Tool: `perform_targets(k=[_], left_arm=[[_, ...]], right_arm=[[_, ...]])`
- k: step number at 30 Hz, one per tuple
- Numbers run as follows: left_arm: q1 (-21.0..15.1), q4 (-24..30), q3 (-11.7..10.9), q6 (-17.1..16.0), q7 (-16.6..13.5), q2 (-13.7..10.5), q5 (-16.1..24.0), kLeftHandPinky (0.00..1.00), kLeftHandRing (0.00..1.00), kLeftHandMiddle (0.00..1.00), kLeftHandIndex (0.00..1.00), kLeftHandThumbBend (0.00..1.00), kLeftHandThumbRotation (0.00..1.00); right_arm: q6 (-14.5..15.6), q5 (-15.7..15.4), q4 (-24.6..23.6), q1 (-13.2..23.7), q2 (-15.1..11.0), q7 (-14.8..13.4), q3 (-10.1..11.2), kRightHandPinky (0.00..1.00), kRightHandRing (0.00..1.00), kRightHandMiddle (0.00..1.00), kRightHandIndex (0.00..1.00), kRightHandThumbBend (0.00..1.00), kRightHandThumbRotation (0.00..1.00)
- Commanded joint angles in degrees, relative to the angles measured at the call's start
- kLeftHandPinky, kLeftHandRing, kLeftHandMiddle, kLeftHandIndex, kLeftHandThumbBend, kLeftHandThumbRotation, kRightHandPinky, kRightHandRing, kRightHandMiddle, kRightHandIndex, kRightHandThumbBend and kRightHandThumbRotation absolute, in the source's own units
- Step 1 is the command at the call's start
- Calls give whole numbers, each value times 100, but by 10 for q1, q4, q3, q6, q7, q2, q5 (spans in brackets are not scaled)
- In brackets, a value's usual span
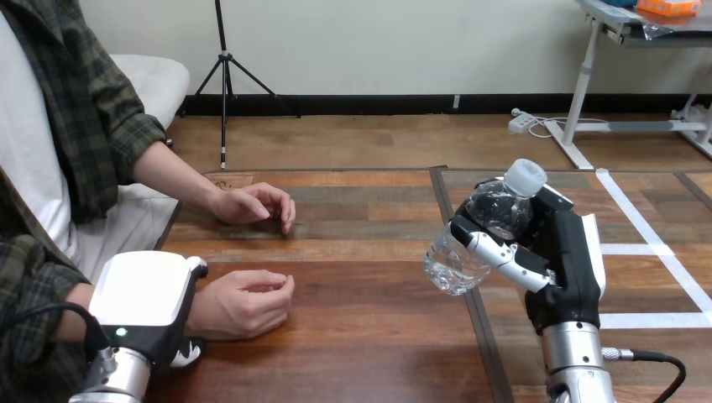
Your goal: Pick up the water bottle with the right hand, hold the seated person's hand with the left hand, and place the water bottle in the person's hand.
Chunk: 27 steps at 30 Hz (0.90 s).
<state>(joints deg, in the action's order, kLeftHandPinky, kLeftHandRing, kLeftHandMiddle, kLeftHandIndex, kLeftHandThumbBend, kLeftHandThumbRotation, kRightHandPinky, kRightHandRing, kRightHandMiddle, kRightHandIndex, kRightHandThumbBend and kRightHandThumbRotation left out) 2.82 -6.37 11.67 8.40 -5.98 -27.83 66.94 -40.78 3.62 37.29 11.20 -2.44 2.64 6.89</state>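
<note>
Head view, items as they stand.

1. Wooden table (369, 336): dark planks, bearing the person's two hands at the view's left.
2. Water bottle (491, 210): clear plastic with a white cap, off the table at the right side, tilted so the cap points up and to the right. It is well apart from both of the person's hands.
3. Right hand (571, 252): raised above the table, curled round the bottle's body, with one finger (508, 256) lying across its front.
4. Left hand (143, 294): lower left, its white back uppermost, lying over the wrist of the person's nearer hand. Whether it grips that wrist cannot be told.
5. Person's nearer hand (243, 302): resting on the table, loosely curled, holding nothing.
6. Person's farther hand (252, 206): resting on the table further back, loosely curled.
</note>
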Motion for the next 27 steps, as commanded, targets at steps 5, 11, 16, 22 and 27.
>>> perform_targets(k=[5,11,16,22,27], left_arm=[[-38,-30,11,19,-3,-3,-17,69,72,73,71,79,0],[-45,-44,16,26,-3,-5,-26,67,69,71,69,80,0],[-49,-54,22,32,-2,-9,-25,63,66,68,67,80,0],[-50,-62,20,38,0,-7,-39,56,61,65,64,79,0],[-51,-68,23,45,0,-8,-41,52,57,62,62,79,0]], right_arm=[[-14,14,-23,42,-3,8,6,39,43,47,50,69,0],[-11,19,-25,42,-3,11,7,39,43,48,50,69,0],[-14,24,-23,43,-4,17,8,39,43,48,50,69,0],[-10,20,-24,42,-5,13,10,39,44,48,50,69,0],[-15,14,-20,43,-8,9,11,39,44,48,51,68,0]])
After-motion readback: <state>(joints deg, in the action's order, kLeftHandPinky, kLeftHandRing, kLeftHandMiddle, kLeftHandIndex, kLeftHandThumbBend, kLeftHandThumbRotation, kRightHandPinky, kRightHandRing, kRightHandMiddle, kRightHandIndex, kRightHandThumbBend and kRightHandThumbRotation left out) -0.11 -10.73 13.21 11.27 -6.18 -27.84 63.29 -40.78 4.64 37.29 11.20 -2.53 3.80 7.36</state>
